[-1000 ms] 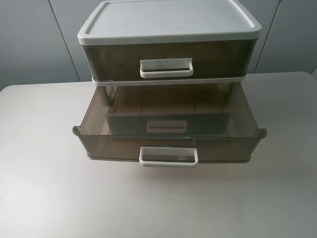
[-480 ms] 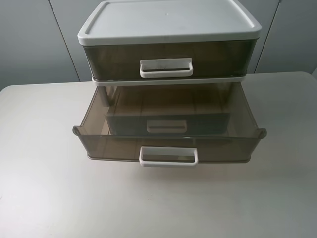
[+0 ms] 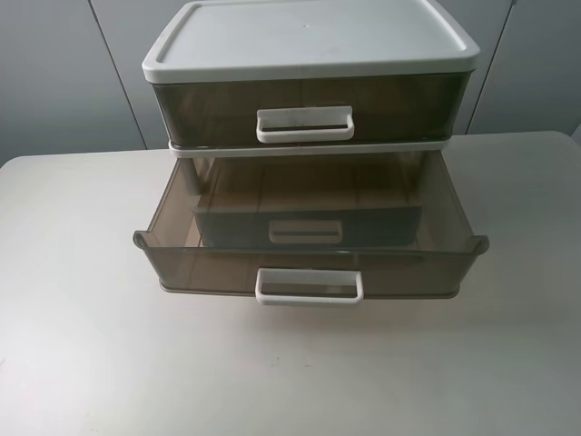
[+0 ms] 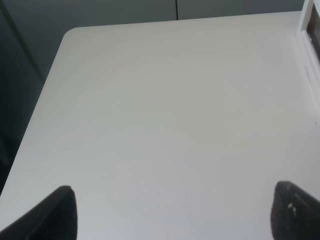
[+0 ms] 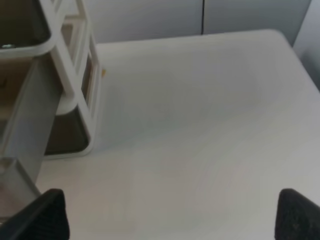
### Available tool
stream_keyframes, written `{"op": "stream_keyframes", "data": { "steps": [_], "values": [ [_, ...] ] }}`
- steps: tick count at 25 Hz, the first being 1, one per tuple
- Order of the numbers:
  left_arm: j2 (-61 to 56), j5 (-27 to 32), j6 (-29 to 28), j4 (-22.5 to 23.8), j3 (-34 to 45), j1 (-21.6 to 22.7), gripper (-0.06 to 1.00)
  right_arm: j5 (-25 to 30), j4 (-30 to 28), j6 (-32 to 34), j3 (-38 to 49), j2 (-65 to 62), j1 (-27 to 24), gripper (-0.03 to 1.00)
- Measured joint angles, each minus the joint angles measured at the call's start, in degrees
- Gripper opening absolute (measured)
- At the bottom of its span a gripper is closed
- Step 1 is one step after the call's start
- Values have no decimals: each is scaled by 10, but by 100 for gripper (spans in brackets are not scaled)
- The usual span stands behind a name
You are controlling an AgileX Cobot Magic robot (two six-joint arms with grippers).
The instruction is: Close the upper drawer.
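Note:
The upper drawer (image 3: 309, 111) is smoky grey-brown plastic under the white lid (image 3: 309, 36). It sits flush in the unit, and its white loop handle (image 3: 304, 124) has faint scuffs. The lower drawer (image 3: 309, 232) is pulled far out toward the front, with its white handle (image 3: 309, 286) at the front. Neither gripper shows in the high view. My left gripper (image 4: 172, 215) is open over bare table, with the unit's edge (image 4: 310, 45) off to one side. My right gripper (image 5: 170, 215) is open beside the unit's white frame (image 5: 75, 85).
The drawer unit stands at the back middle of a white table (image 3: 82, 345). Grey wall panels (image 3: 64, 73) rise behind it. The table's rounded corner (image 4: 70, 35) and its far edge (image 5: 280, 35) show in the wrist views.

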Motion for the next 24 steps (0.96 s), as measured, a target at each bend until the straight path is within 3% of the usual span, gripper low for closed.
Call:
{"op": "stream_keyframes", "data": {
  "steps": [24],
  "values": [
    [0, 0, -1, 0, 0, 0, 74, 0, 6, -20, 0, -1, 0, 63]
  ]
}}
